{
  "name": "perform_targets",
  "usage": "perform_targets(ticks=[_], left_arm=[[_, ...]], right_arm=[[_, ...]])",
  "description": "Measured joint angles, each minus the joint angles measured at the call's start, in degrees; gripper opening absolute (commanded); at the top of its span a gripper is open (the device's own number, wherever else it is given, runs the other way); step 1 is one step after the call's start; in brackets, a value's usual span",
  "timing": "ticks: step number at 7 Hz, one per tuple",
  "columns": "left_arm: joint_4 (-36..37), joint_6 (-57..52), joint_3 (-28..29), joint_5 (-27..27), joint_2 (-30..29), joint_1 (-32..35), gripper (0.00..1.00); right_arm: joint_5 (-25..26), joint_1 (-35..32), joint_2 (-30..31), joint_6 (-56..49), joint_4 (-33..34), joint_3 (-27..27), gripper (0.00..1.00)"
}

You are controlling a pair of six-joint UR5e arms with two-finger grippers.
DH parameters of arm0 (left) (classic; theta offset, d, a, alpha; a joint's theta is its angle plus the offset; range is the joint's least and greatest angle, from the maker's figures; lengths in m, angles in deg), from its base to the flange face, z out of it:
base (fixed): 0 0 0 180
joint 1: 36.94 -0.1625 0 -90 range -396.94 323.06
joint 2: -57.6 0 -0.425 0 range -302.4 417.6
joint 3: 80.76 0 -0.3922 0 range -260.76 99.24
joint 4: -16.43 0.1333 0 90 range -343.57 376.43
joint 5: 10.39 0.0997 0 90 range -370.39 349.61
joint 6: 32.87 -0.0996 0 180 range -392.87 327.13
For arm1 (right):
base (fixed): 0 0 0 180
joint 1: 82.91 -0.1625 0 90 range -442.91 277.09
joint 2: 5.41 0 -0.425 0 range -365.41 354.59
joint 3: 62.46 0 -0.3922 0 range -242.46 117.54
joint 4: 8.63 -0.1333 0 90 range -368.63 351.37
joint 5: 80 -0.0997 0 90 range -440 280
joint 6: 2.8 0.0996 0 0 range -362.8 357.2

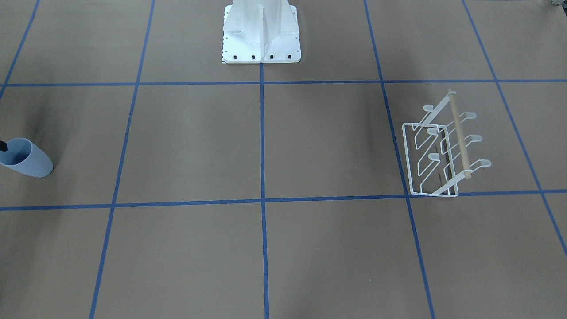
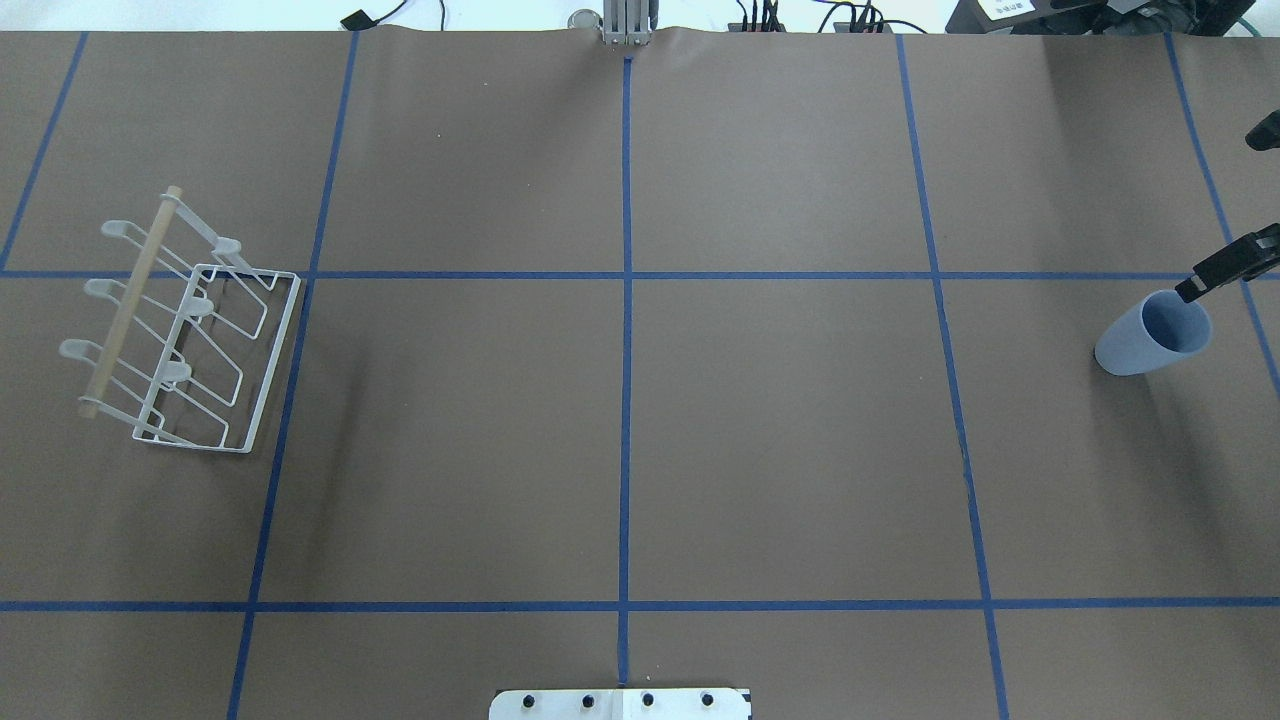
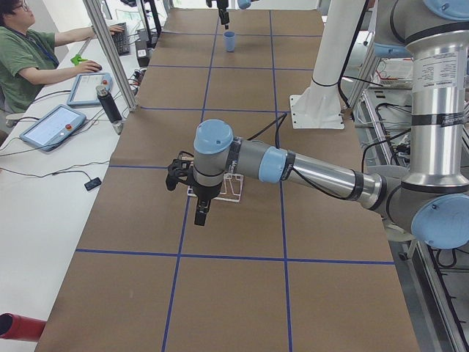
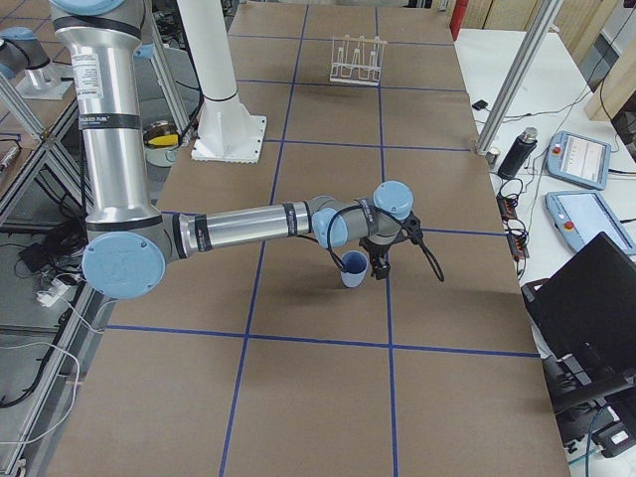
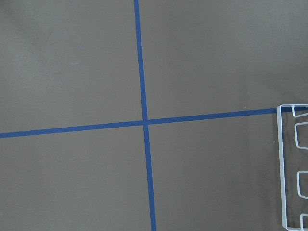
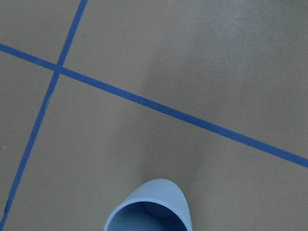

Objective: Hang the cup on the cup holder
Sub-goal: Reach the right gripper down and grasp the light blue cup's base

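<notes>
The pale blue cup (image 2: 1150,335) stands upright with its mouth up near the table's right end, also seen in the front view (image 1: 26,158) and at the bottom of the right wrist view (image 6: 151,207). My right gripper (image 4: 385,260) hangs beside it and looks open. One black fingertip (image 2: 1198,288) sits at the cup's rim and the other is well apart from it. The white wire cup holder (image 2: 185,330) with its wooden rod stands at the left end with no cup on its prongs. My left gripper (image 3: 198,213) hovers next to the holder (image 3: 229,187); whether it is open or shut I cannot tell.
Blue tape lines grid the brown table. The white robot base (image 1: 261,35) sits at mid table on the robot's side. A person (image 3: 29,59) works at a side desk with tablets (image 3: 51,126). A laptop (image 4: 586,318) is on the other desk.
</notes>
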Motion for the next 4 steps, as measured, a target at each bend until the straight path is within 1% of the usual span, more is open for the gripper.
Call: perform_targets(ticks=[2,3,4], left_arm=[[0.0,0.0,0.0,0.0,-0.09,-0.02,0.99],[0.0,0.0,0.0,0.0,-0.11,-0.01,0.99],[-0.01,0.0,0.04,0.0,-0.11,-0.01,0.99]], right_arm=[[0.31,1.25,-0.06,-0.17,-0.03,2.17,0.98],[0.36,1.69,-0.06,-0.24,0.0,2.85,0.92],[0.43,2.19,-0.06,-0.23,0.02,3.35,0.64]])
